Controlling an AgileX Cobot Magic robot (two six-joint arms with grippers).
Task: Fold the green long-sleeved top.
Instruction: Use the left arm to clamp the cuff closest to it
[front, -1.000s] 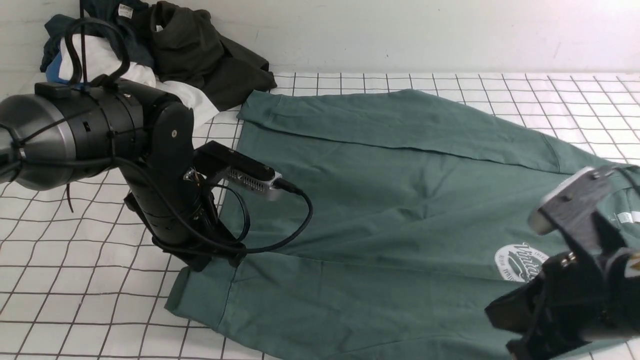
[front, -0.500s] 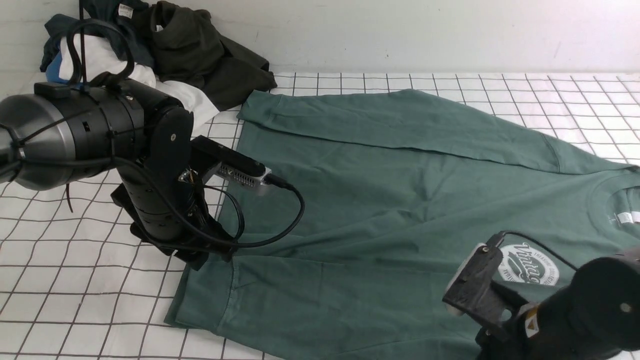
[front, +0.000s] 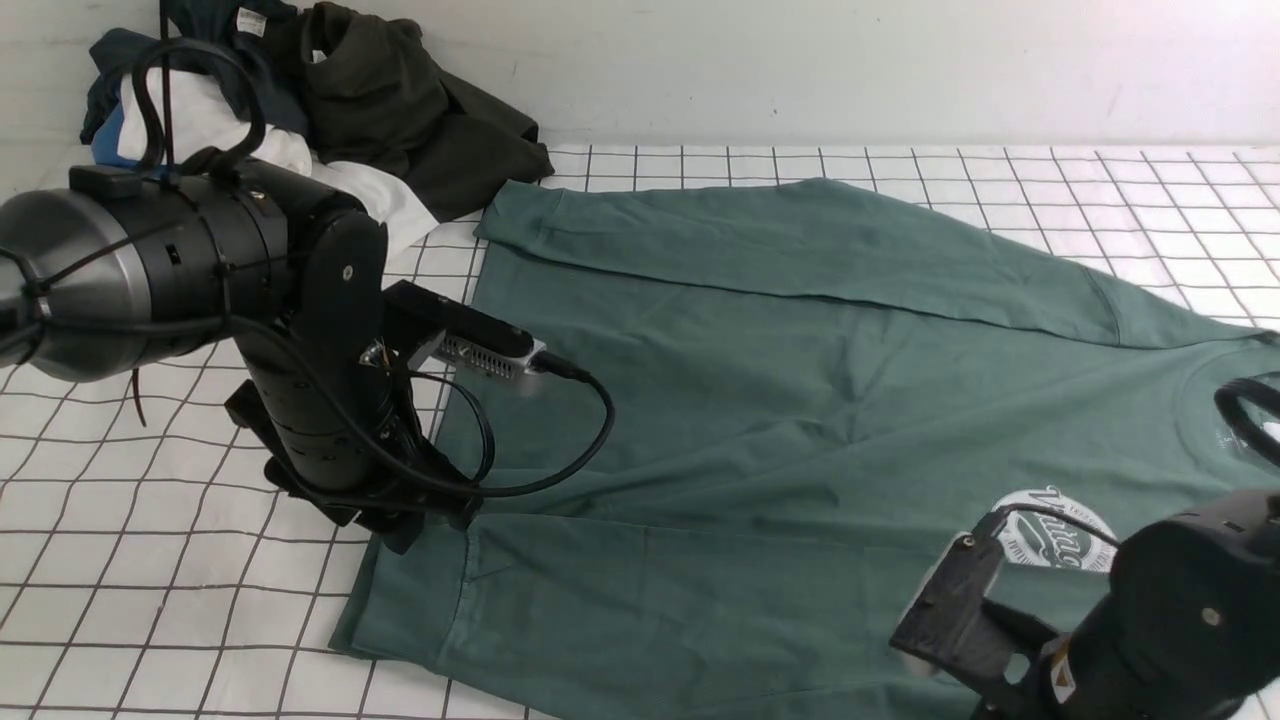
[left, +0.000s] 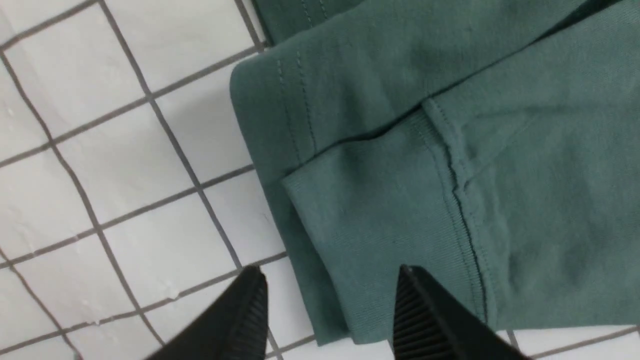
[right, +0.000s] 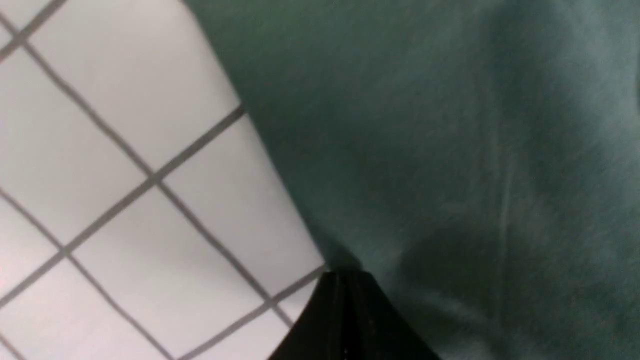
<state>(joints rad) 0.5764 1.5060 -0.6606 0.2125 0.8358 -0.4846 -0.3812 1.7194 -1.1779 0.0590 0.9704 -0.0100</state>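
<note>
jaws of the right gripper (right: 345, 281) have closed at the near edge of the green long-sleeved top (front: 760, 400), spread flat mid-frame, cloth catch unconfirmed, while the left gripper (left: 330, 280) has parted off the cuff (left: 380, 225), so the sleeve fold is judged complete.

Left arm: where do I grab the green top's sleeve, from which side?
Pinch the ribbed cuff at its free end, coming from the table side: it lies flat over the hem corner of the green top, under the open left gripper.
</note>
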